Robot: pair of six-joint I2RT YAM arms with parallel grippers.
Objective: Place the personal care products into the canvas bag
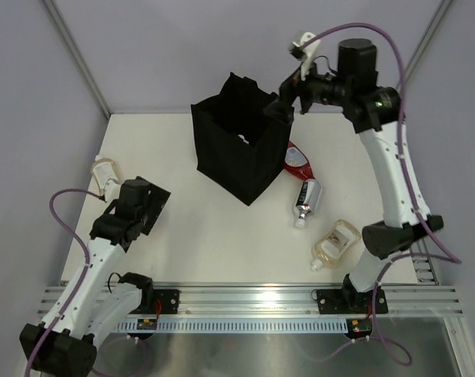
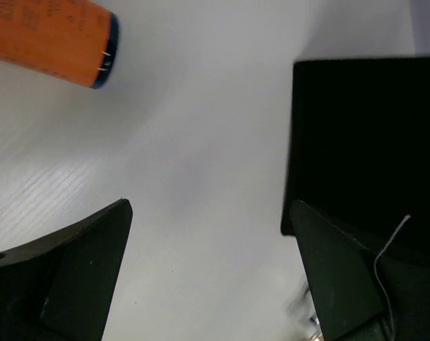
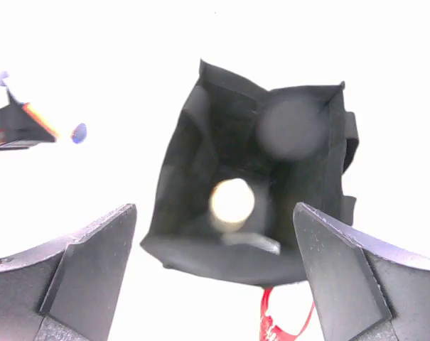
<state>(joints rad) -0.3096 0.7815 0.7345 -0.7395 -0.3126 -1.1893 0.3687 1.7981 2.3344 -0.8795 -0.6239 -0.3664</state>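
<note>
Jaws of the right gripper (image 3: 213, 209) stand wide and empty above the black boxy fabric tote (image 1: 245, 169); pale shapes (image 3: 232, 202) inside are probably bottles. The red squeeze bottle (image 1: 296, 161) lies just right of the tote, lengthwise along its wall, nearest this arm.

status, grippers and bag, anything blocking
Both open, empty: right gripper over the canvas bag, left gripper low over table. Red bottle, silver tube, amber bottle outside bag. Nothing blocking.

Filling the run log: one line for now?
right fingers open above black boxy fabric bag | left fingers open, empty | red squeeze bottle beside bag
</note>
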